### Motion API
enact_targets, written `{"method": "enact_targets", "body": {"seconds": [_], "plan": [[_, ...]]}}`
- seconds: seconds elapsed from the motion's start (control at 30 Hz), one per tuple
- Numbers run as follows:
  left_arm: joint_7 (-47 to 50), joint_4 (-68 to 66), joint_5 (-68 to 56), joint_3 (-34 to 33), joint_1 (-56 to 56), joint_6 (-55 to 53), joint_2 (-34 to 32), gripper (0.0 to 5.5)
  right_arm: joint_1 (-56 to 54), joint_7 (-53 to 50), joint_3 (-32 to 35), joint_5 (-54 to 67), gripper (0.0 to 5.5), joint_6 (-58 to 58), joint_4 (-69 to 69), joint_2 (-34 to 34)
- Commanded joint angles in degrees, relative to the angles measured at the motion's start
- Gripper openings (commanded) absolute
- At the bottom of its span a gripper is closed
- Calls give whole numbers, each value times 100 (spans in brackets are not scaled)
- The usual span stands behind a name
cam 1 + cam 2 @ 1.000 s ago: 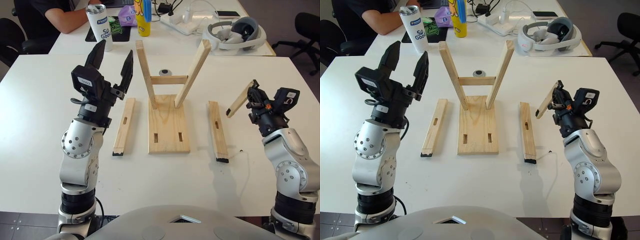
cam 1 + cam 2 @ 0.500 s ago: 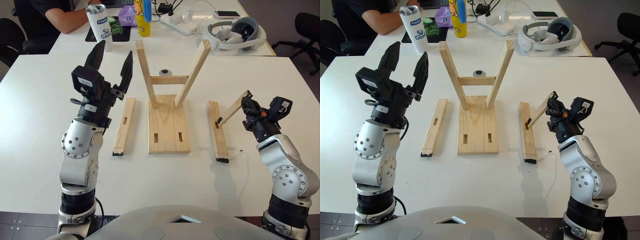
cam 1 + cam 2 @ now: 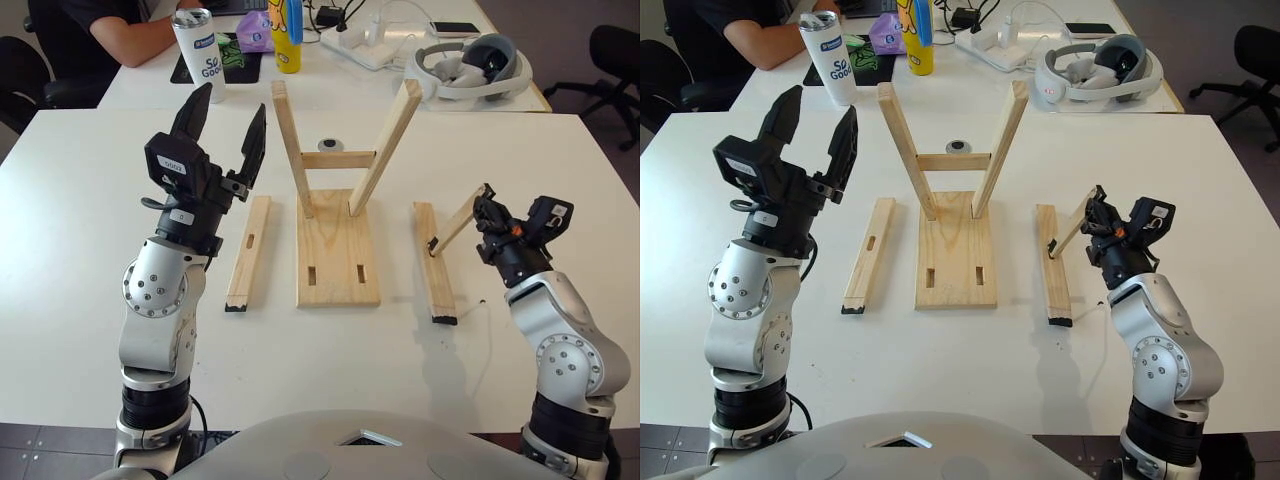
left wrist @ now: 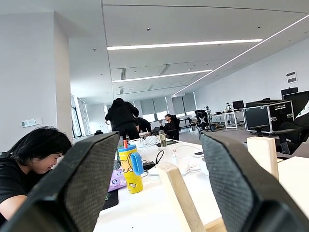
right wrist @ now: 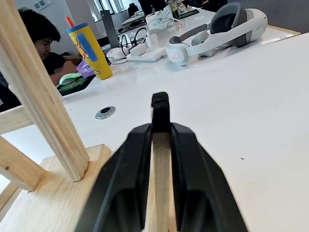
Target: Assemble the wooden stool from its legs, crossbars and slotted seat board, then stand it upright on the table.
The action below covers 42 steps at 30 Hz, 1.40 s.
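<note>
Two hands in play. On the left, the left hand hovers spread wide and empty over a pale slotted wooden leg lying lengthwise away from the robot. In the centre, the slotted seat board lies flat on the white surface, with two splayed upright legs rising from it. On the right, the right hand is clenched on a short wooden crossbar that slants down-left, its tip at a second flat leg.

White table, second white table behind, black office chair, strip lights on white ceiling
</note>
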State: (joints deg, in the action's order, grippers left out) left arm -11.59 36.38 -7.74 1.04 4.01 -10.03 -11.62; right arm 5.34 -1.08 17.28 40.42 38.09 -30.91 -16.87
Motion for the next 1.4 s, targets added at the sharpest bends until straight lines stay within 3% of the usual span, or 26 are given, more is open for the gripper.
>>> {"method": "enact_targets", "body": {"seconds": [0.03, 0.4, 0.97, 1.0, 1.27, 1.4], "plan": [[-89, -12, -53, -21, 63, -130, -76, 309, 332, 619, -414, -701, 44, -891, 234, 36], [-346, -80, -282, -68, 232, -318, -243, 309, 1415, 1606, -903, -1829, 44, -2879, 1303, 279], [-263, -56, -221, -48, 197, -316, -208, 309, 1190, 1772, -1129, -2170, 44, -2895, 1594, 20], [-255, -62, -217, -48, 198, -309, -204, 309, 1154, 1755, -1128, -2174, 80, -2883, 1591, 11], [-141, -15, -137, -12, 84, -236, -145, 309, 857, 1863, -981, -2046, 196, -2718, 1528, -61], [-78, -20, -44, 34, -16, -135, -85, 309, 772, 2061, -659, -1919, 196, -2516, 1250, -411]]}}
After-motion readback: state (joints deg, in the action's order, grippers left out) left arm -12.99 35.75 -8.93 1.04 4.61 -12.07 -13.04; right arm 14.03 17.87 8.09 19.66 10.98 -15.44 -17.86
